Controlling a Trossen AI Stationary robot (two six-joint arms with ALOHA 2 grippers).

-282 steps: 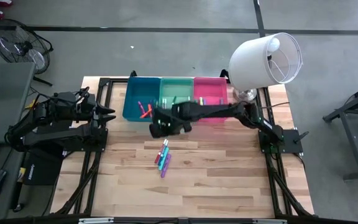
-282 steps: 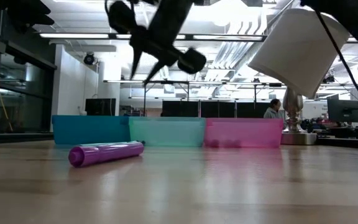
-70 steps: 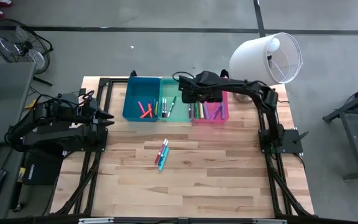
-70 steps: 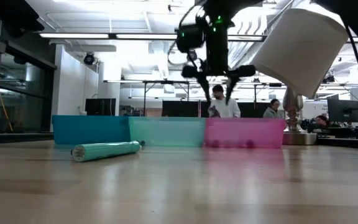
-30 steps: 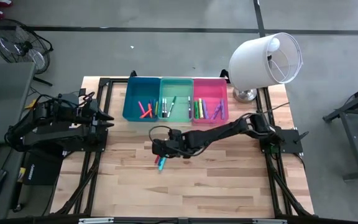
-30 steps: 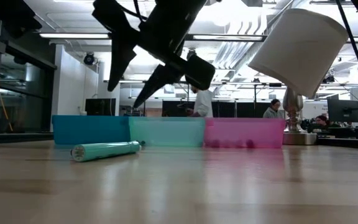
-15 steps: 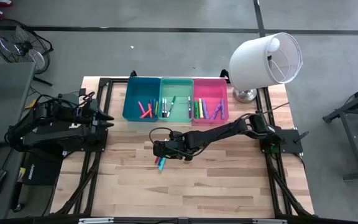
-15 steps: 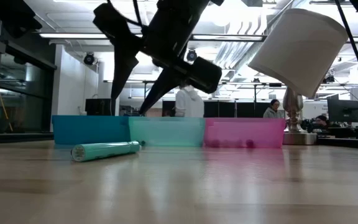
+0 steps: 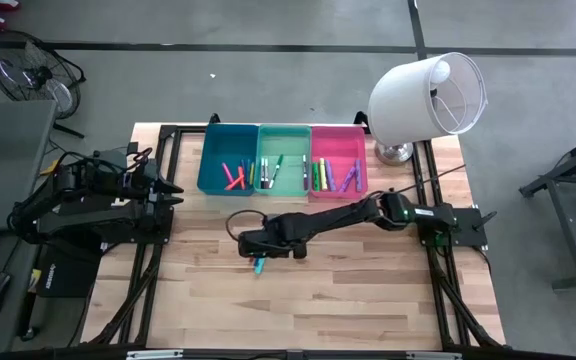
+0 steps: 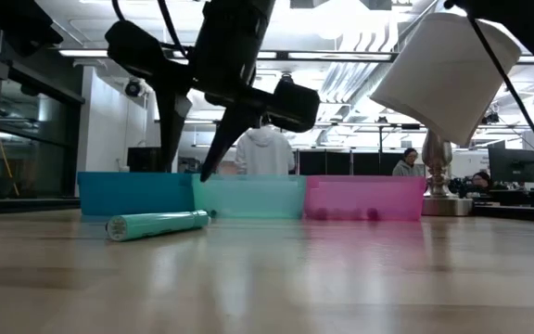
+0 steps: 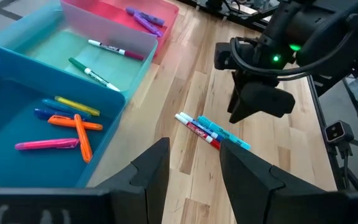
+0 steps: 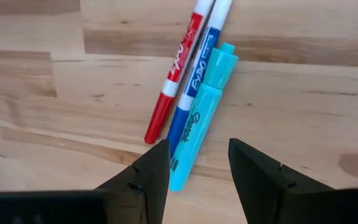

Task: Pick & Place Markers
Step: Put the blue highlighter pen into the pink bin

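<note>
- Item, loose markers on the bare table: teal marker (image 12: 201, 118), blue-labelled marker (image 12: 194, 87) and red-labelled marker (image 12: 176, 74); the three lie side by side, touching or nearly so, in front of the bins and well apart from them; their long axes run roughly parallel, at a slant to the table's grain.
- Key relation: the right gripper (image 12: 194, 171) hangs just above the trio, fingers parted to a moderate gap with nothing between them; the teal marker's lower end sits in line with that gap, its length running on away from the fingers; judged the likeliest pick.
- Judgement: a short descent remains; the blue-labelled marker lies hard against the teal one and may be caught or nudged with it.
- Nearer arm: the right gripper (image 9: 258, 243), reached across to mid-table; the left gripper (image 9: 168, 187) waits at the table's left edge, fingers part-open and empty.
- Stowed markers: further ones lie in the blue bin (image 9: 210, 160), the mint green bin (image 9: 268, 142) and the pink bin (image 9: 353, 145) along the far edge.
- View differences: the right wrist view most clearly separates the three loose markers and their labels; from overhead only a teal tip shows below the arm; the low view shows the teal marker (image 10: 156, 224) alone, and the fingers clear above the table.
</note>
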